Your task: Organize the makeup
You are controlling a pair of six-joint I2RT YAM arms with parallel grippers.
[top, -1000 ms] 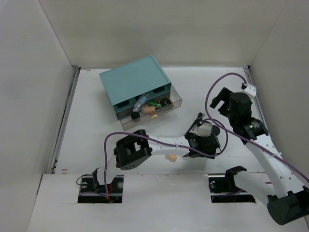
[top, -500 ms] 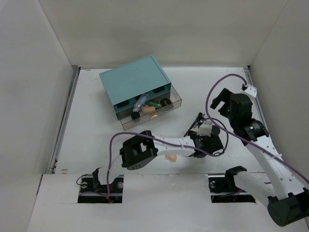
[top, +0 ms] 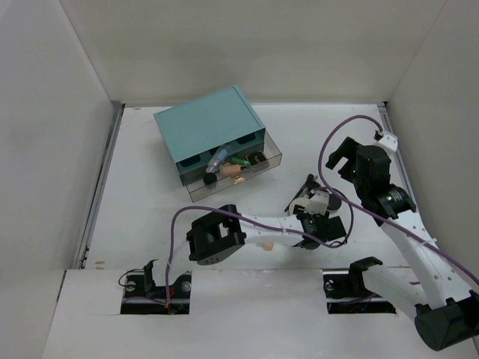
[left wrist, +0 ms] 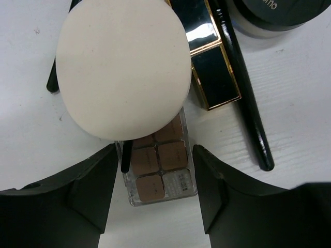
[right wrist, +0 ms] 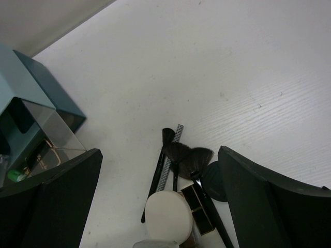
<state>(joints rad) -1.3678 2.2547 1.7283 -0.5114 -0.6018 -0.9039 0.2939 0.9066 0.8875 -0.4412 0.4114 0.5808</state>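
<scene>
as the half-open left hand (left wrist: 155, 157) straddles the palette (left wrist: 161, 178) beneath the puff (left wrist: 121, 67), grip is unclear.

My overhead camera looked down on the whole table (top: 142, 187) from the near side, while the left wrist view sat close above the cream puff (left wrist: 121, 67), which the right wrist view caught from farther off.

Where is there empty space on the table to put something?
Bare white table lies between the teal two-drawer box and the right arm, and left of the box. It is crowded around the cream round puff, under the left pincer.
</scene>
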